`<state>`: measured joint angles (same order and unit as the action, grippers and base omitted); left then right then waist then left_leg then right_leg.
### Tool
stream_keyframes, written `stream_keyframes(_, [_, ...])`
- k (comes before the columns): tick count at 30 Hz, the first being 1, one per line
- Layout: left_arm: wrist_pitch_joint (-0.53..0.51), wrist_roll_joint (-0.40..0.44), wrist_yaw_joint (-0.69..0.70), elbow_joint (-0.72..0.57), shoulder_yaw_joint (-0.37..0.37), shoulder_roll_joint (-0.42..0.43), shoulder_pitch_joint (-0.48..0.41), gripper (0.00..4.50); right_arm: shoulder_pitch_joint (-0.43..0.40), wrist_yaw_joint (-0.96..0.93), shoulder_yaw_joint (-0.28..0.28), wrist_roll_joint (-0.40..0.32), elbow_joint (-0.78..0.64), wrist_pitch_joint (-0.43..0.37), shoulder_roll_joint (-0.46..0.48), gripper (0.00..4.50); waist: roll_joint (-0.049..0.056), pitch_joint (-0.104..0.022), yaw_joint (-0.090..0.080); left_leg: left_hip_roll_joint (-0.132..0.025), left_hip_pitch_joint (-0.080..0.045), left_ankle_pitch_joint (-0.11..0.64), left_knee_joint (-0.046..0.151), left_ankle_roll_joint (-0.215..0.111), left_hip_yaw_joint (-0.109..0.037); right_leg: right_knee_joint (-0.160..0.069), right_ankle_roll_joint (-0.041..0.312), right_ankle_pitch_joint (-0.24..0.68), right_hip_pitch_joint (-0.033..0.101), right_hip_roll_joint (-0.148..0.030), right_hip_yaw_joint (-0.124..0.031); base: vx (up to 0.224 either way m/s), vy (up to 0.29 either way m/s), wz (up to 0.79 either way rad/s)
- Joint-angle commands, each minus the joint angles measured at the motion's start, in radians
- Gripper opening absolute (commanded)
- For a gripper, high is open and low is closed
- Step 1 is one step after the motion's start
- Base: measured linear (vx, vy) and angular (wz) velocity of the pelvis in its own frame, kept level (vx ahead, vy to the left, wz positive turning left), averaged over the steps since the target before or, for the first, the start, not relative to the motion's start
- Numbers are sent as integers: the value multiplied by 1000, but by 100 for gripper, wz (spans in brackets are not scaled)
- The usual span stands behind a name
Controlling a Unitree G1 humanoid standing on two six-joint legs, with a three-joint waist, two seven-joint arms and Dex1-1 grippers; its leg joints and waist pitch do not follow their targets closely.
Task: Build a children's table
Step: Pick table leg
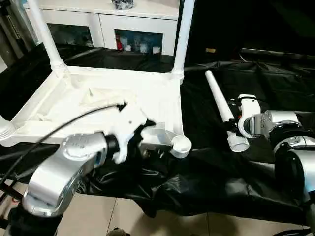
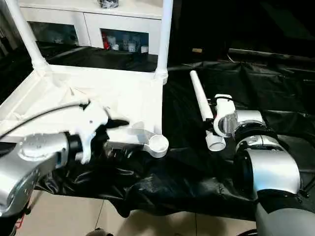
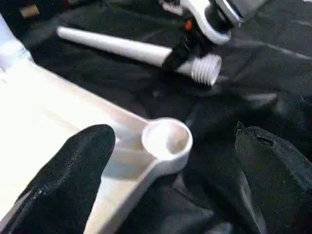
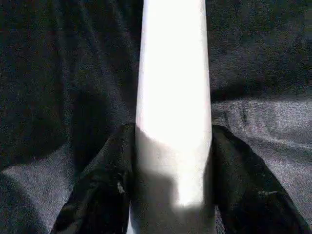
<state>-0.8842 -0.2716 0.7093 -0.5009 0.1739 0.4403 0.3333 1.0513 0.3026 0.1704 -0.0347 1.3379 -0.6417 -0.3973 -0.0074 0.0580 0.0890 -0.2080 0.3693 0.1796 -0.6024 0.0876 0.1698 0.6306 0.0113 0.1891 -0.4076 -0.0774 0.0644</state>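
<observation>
A: Table top (image 1: 98, 105), white, upside down on the black cloth (image 1: 206, 177), ribs up. Sits at about 10 o'clock in the head view. Two legs already stand in the far sockets: one at 11 o'clock (image 1: 45, 30), one at 12 o'clock (image 1: 183, 34).

B: Near corners?

A: Near-right socket (image 1: 181, 144) empty, round mouth open upward, close to centre frame. At the near-left corner, 9 o'clock edge, a threaded stub (image 1: 5, 129) is in view, cut off by the frame.

B: Loose parts?

A: One leg (image 1: 224, 109) flat on the cloth at 2 o'clock, beside the top but apart from it, threaded end (image 3: 205, 69) toward the robot.

B: Left gripper?

A: Left gripper (image 3: 170, 170) spread wide, holding nothing. One finger (image 3: 73, 180) over the top's underside, the other (image 3: 275, 170) off the edge above the cloth; the empty socket sits between them.

B: Right gripper?

A: Right gripper (image 4: 173, 175) straddles the loose leg near the threaded end, a finger (image 4: 105, 185) on each flank, pads against the tube. It truly clamps. Leg lies on the cloth.

B: Background?

A: White cabinet (image 1: 108, 22) with glass doors, 12 o'clock, behind the table.
</observation>
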Motion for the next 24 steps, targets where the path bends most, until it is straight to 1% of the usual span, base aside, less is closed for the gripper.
stream_keyframes(1, [23,5,-20,29,-2,-9,17,450,11,-18,29,-16,6,10,-12,188,-5,-67,1,-6,-2,192,62,23,6,-66,203,188,51,-46,-35,0,0,0])
stream_keyframes(2, [33,11,-30,44,-5,-19,23,450,13,-18,42,-27,4,15,-18,188,-6,-68,1,-5,-2,189,61,21,7,-67,202,182,51,-46,-35,0,0,0])
stream_keyframes(3, [40,16,-35,55,-5,-24,28,450,13,-20,51,-35,3,22,-21,188,-2,-69,1,-5,-3,184,61,22,7,-66,204,170,51,-44,-35,0,0,0])
stream_keyframes(4, [40,16,-35,55,-5,-24,28,450,13,-20,51,-35,3,22,-21,188,-3,-70,1,-4,-2,181,61,20,7,-66,205,164,52,-44,-35,0,0,0])
stream_keyframes(5, [59,21,-50,77,-11,-39,36,450,14,-14,67,-52,0,24,-29,188,-5,-71,1,-5,-1,176,60,18,7,-64,208,150,54,-45,-34,0,0,0])
stream_keyframes(6, [65,22,-58,85,-15,-46,39,450,14,-7,71,-56,-2,25,-32,188,-1,-71,1,-5,-2,175,60,17,7,-63,211,144,53,-44,-34,0,0,0])
stream_keyframes(7, [66,22,-59,87,-16,-48,40,450,14,-6,71,-57,-2,25,-32,188,-3,-72,1,-5,-1,170,59,14,7,-63,217,130,54,-44,-35,0,0,0])
stream_keyframes(8, [94,28,-88,120,-26,-70,57,450,13,5,88,-73,-12,52,-40,188,2,-71,0,-4,0,169,58,10,8,-64,226,113,54,-43,-34,0,0,0])
stream_keyframes(9, [107,31,-103,137,-35,-84,66,450,13,21,102,-88,-20,64,-42,188,3,-74,2,-4,-1,163,56,9,8,-61,229,101,56,-43,-34,0,0,0])
stream_keyframes(10, [107,31,-103,137,-35,-84,66,450,13,21,102,-88,-20,64,-42,188,1,-73,2,-4,0,163,57,6,8,-62,231,99,56,-42,-34,0,0,0])
stream_keyframes(11, [119,33,-116,154,-41,-96,75,450,13,35,115,-100,-27,74,-43,188,10,-74,4,-4,0,159,56,2,6,-59,236,92,57,-44,-33,0,0,0])
stream_keyframes(12, [141,33,-147,191,-58,-129,93,450,-1,68,152,-137,-54,123,-38,188,5,-74,3,-5,0,164,55,-2,7,-62,240,92,57,-43,-33,0,0,0])
stream_keyframes(13, [144,32,-152,197,-61,-135,97,450,-5,74,159,-144,-60,133,-37,188,24,-74,4,-4,0,171,55,-1,5,-60,245,90,57,-45,-33,0,0,0])
stream_keyframes(14, [155,30,-165,217,-69,-153,107,450,-20,93,180,-165,-79,173,-31,188,16,-73,1,-5,-1,188,54,-9,9,-69,245,83,57,-43,-34,0,0,0])
stream_keyframes(15, [160,29,-172,226,-73,-161,112,450,-28,102,190,-176,-89,194,-28,188,11,-77,4,-5,0,169,54,-17,6,-62,252,71,62,-45,-31,0,0,0])
stream_keyframes(16, [172,24,-184,252,-81,-183,125,450,-56,136,214,-205,-120,238,-15,188,11,-77,4,-3,3,158,53,-25,7,-62,254,64,63,-44,-32,0,0,0])
stream_keyframes(17, [180,21,-192,272,-84,-197,136,450,-83,162,221,-219,-148,262,-4,188,38,-78,6,-4,2,154,49,-30,6,-63,261,49,60,-46,-32,0,0,0])
stream_keyframes(18, [188,18,-198,290,-87,-208,145,450,-106,189,228,-234,-172,282,6,188,29,-77,4,-2,3,152,50,-38,8,-67,261,39,61,-42,-31,0,0,0])
stream_keyframes(19, [201,15,-201,310,-88,-220,156,450,-136,230,240,-259,-208,292,20,188,37,-82,7,-3,2,137,49,-49,3,-59,273,24,65,-44,-29,0,0,0])
stream_keyframes(20, [213,11,-204,330,-90,-231,166,450,-157,261,249,-279,-233,297,31,188,43,-80,7,-1,2,140,49,-57,5,-64,274,23,64,-42,-28,0,0,0])
stream_keyframes(21, [214,10,-205,334,-91,-234,168,450,-162,270,252,-285,-241,299,34,188,35,-83,7,-3,2,140,48,-65,5,-62,280,21,67,-43,-28,0,0,0])
stream_keyframes(22, [220,4,-211,348,-97,-247,176,450,-186,309,262,-309,-277,306,47,188,34,-83,8,-2,4,132,47,-72,5,-62,283,16,69,-42,-28,0,0,0])
stream_keyframes(23, [228,0,-217,367,-104,-261,187,450,-208,351,273,-333,-310,312,59,188,38,-83,11,-2,6,126,46,-83,6,-64,285,17,69,-43,-27,0,0,0])
stream_keyframes(24, [237,-16,-220,403,-115,-295,215,450,-306,479,296,-439,-502,259,110,187,36,-83,14,-1,5,119,46,-95,7,-65,280,23,71,-41,-27,0,0,0])
